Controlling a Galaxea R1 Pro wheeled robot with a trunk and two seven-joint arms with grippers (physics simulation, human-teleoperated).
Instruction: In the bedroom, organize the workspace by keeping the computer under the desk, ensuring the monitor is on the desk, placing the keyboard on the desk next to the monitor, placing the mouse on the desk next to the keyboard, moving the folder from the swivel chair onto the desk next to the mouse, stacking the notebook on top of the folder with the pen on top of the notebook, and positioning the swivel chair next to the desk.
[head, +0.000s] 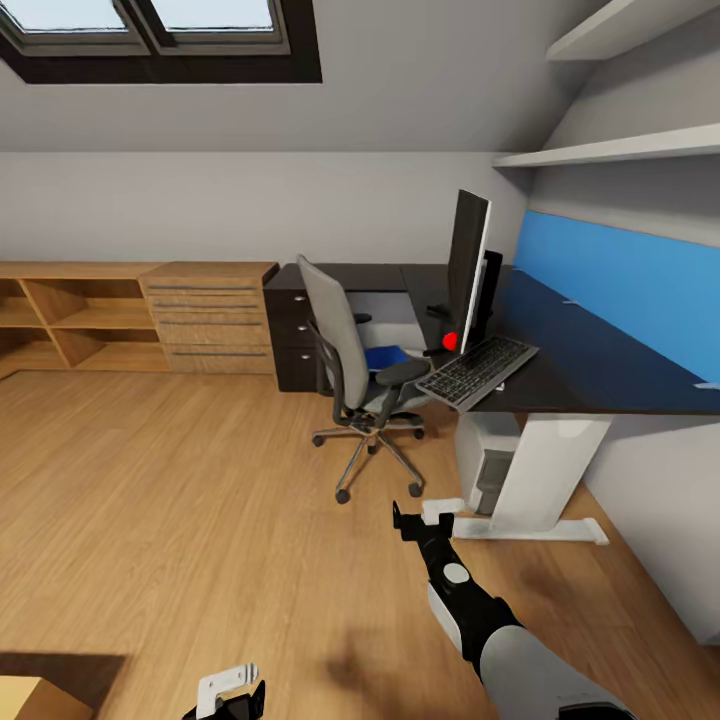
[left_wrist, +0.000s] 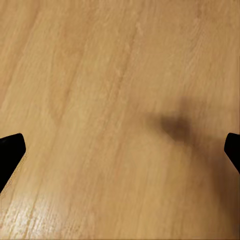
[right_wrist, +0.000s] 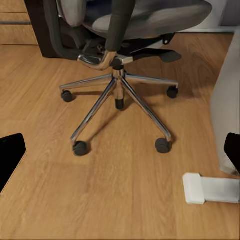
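The grey swivel chair (head: 345, 360) stands in front of the black-topped desk (head: 600, 365), its back to the left. On its seat lies the blue folder (head: 385, 356). The monitor (head: 467, 262) stands edge-on on the desk, with the keyboard (head: 478, 371) at the desk's front edge before it. Under the desk sits the light-grey computer (head: 486, 462). Mouse, notebook and pen are too small to tell. My right gripper (head: 425, 520) hangs open low over the floor, facing the chair's chrome base (right_wrist: 117, 95). Near the bottom edge, my left gripper (head: 232, 690) is open above bare floor (left_wrist: 120, 155).
A light-wood dresser and shelf unit (head: 140, 315) line the back wall, next to the desk's dark drawer unit (head: 292, 340). The desk's white leg and foot (right_wrist: 210, 189) lie close by my right gripper. Wood floor (head: 170, 500) stretches wide to the left.
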